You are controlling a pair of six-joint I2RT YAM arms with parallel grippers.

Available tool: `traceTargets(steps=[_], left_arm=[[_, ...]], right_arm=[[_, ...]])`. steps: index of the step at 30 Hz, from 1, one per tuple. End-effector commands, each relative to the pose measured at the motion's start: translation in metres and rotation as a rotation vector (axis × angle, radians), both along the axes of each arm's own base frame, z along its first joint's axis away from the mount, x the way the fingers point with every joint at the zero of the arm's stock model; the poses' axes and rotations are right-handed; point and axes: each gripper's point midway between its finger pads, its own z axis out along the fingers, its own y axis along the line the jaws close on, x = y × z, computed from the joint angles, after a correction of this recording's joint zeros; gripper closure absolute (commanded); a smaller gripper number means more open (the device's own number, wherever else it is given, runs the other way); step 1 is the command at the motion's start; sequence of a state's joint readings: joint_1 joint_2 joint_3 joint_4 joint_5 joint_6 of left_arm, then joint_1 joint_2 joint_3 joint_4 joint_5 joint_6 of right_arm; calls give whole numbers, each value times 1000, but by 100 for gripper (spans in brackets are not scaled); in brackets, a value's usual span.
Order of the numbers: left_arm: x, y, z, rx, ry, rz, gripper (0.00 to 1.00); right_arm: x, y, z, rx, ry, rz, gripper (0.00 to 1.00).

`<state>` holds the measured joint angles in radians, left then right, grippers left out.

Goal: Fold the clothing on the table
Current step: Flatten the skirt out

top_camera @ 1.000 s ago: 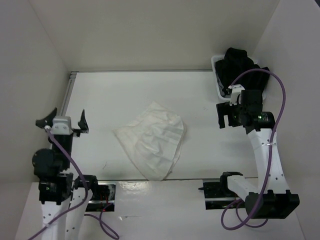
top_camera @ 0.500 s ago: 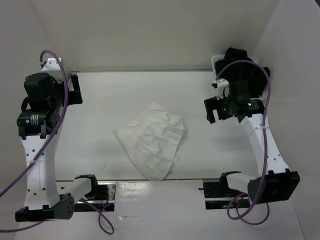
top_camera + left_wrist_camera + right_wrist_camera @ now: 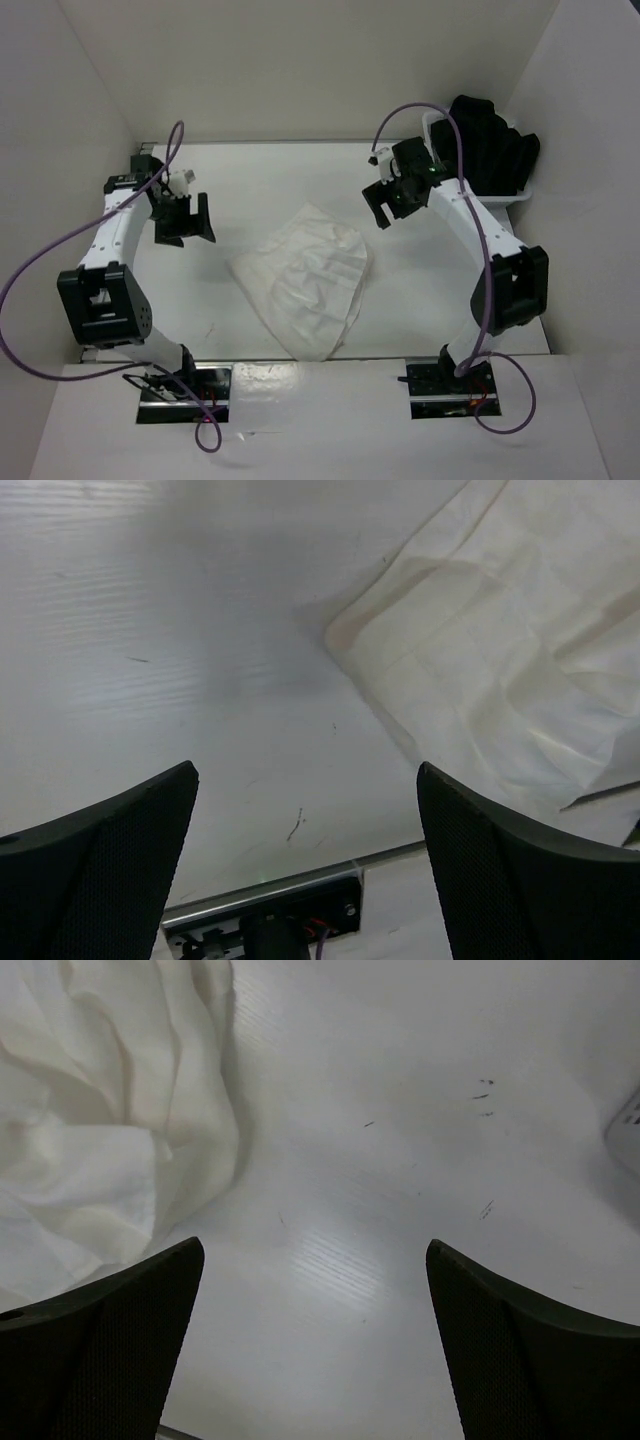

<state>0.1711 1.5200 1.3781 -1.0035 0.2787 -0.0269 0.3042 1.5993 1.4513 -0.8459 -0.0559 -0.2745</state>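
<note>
Left gripper (image 3: 186, 224): jaws wide apart, nothing between them. It hangs over bare table (image 3: 250, 180), left of the clothing (image 3: 305, 285) and not touching it. In the left wrist view only tabletop with a small dark scuff, the table's edge and dark hardware beyond it lie between the fingers (image 3: 110, 860). A corner of the white fabric sits up and to the right of them.

Right gripper (image 3: 384, 203): jaws also wide apart, empty. It hangs above the table near the far right edge of the clothing, clear of it. The right wrist view shows bare tabletop between the fingers and bunched fabric off to the upper left.

The clothing is mid-table between the two arms. It lies fairly flat, wrinkled and fan-shaped, with its narrow end reaching the near edge.

A white basket (image 3: 431, 122) is at the far right corner, behind the right arm, with black garments (image 3: 490, 150) heaped in it. A purple cable (image 3: 60, 250) loops off each arm.
</note>
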Motion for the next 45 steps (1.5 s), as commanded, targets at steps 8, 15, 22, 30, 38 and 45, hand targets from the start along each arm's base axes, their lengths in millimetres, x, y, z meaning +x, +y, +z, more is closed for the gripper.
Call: traceTargets(steps=[8,15,22,30,38,45], left_arm=[[-4,-81,-71,-141,168,-211,12],[-18,-91,-100,-20,222,-252,12],[-15,-80,-109,48,267,-188,12],[-22,-89,-138,10,385,-217,20],[-23,-102,-146,-32,409,-266,61],[41,-87,-137,22,297,-295,81]], right_arm=[[31,6,-11,-60,76,-22,9],[49,14,-16,-74,86,-18,12],[52,24,-17,-45,69,16,12],[48,23,-25,-67,66,23,12],[42,15,-37,-101,81,9,13],[38,11,-40,-112,76,-9,13]])
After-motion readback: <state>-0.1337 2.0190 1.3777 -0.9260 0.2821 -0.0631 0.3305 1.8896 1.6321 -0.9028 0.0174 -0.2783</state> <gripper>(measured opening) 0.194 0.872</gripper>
